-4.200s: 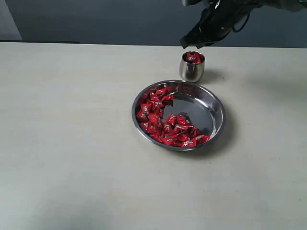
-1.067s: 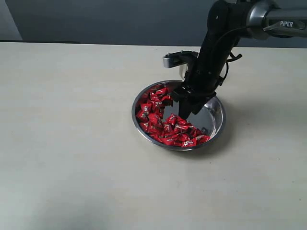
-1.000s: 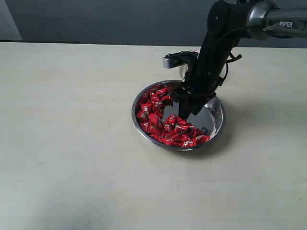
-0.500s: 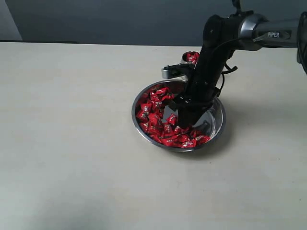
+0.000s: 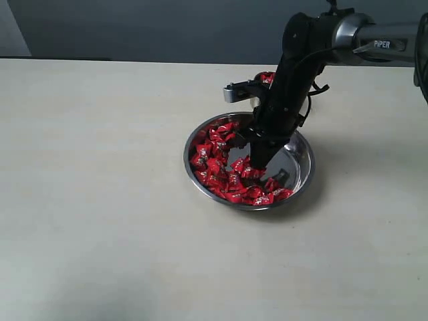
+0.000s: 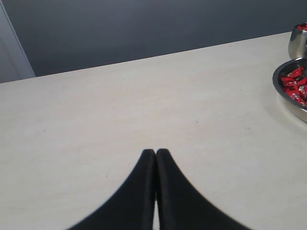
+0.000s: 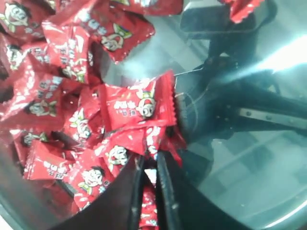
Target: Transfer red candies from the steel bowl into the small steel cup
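Many crinkled red candies (image 5: 214, 167) fill shallow mirror-steel bowl (image 5: 303, 155); right tool (image 7: 149, 165) pinches one wrapper; left tool (image 6: 155, 153) pressed together.

The steel bowl (image 5: 294, 155) sits on the counter (image 5: 100, 200), right of centre. In its left and front parts the red candies (image 5: 217, 164) lie heaped. The small steel cup (image 6: 298, 45) stands just behind the bowl, with more candies in it. The right gripper (image 5: 257, 166) reaches down into the bowl among the candies.

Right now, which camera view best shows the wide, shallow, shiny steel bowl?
The exterior view: the wide steel bowl shows nearly whole. The left wrist view catches one edge; the right wrist view, only its mirrored inside.
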{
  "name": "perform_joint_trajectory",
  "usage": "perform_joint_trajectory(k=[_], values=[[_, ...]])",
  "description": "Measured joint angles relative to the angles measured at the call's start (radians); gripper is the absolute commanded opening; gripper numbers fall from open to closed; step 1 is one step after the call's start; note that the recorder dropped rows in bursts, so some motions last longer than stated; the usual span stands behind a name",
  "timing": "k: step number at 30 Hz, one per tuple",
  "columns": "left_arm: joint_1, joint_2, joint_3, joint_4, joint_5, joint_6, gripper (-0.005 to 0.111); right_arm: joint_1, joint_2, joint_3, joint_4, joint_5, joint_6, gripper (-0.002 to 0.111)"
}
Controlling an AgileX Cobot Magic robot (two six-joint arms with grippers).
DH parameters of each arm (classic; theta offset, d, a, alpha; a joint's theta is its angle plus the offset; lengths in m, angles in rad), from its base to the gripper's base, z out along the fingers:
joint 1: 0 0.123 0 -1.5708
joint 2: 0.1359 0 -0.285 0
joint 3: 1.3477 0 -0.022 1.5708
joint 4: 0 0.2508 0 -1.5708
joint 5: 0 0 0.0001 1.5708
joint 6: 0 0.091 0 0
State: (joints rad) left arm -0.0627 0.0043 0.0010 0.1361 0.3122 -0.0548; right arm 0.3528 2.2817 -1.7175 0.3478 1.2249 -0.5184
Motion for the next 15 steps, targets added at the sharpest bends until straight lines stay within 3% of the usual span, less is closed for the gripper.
perform_joint_trajectory(k=[6, 12, 15], values=[[0.000, 0.000, 0.000, 0.000, 0.000, 0.000, 0.000, 0.000, 0.000, 0.000, -0.001, 0.000, 0.000, 0.012], [0.000, 0.000, 0.000, 0.000, 0.000, 0.000, 0.000, 0.000, 0.000, 0.000, -0.021, 0.000, 0.000, 0.042], [0.000, 0.000, 0.000, 0.000, 0.000, 0.000, 0.000, 0.000, 0.000, 0.000, -0.039, 0.000, -0.003, 0.043]])
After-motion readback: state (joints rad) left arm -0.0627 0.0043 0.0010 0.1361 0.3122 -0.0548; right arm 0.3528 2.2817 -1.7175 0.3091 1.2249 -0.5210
